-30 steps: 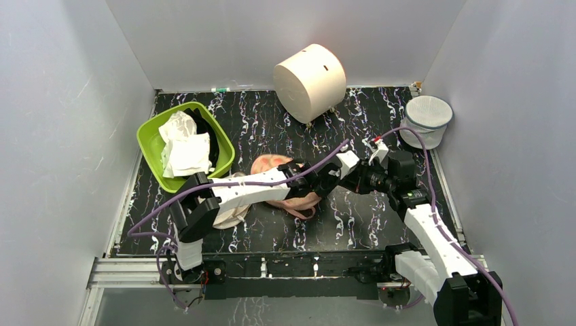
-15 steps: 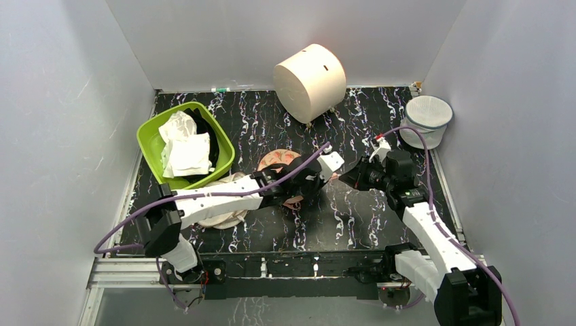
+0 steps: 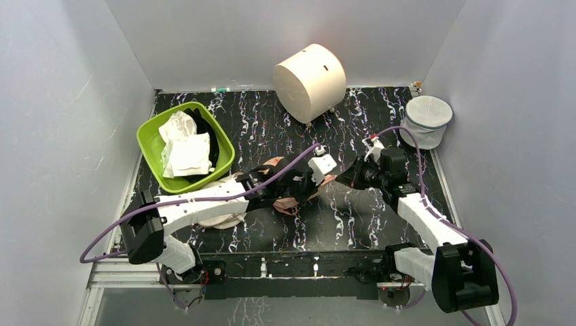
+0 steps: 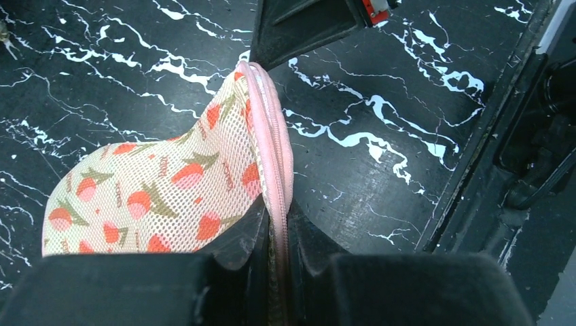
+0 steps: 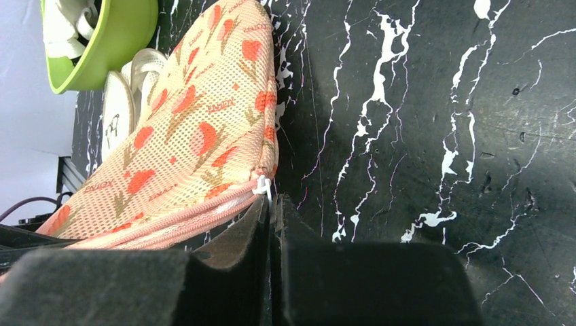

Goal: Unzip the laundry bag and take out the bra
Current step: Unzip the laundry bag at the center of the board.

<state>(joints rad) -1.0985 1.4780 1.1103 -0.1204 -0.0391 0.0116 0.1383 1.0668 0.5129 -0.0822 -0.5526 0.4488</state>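
Black rubber pads close both of my tools down to a slit. My left gripper (image 4: 275,234) has the pink zipped rim of the laundry bag (image 4: 156,190) pinched between its fingers, the seam standing on edge and running away toward my other tool. My right gripper (image 5: 272,210) is all but shut too. The small white zipper pull (image 5: 263,186) sits right at its fingertips; I judge it caught there, though my own fingers hide the pinch itself.

The bag lies on the black marbled table (image 4: 380,102), about midway between my two arms. Its floral shell bulges up and the zipper (image 5: 197,216) is closed along all the length I can see. The only red I see on the bag is in its print, so I take it the bra is inside.

The step in hand is the first pull of the zip. To do it well, my left should act as a firm anchor while my right draws along the line of the teeth. It should follow the curve of the rim rather than tug straight out, so the slider runs instead of dragging the whole bag. The tab is tiny, and a sideways jerk could slip it from my tips. Beyond the bag lie pale discs (image 5: 122,102) and a green tub (image 5: 102,41).
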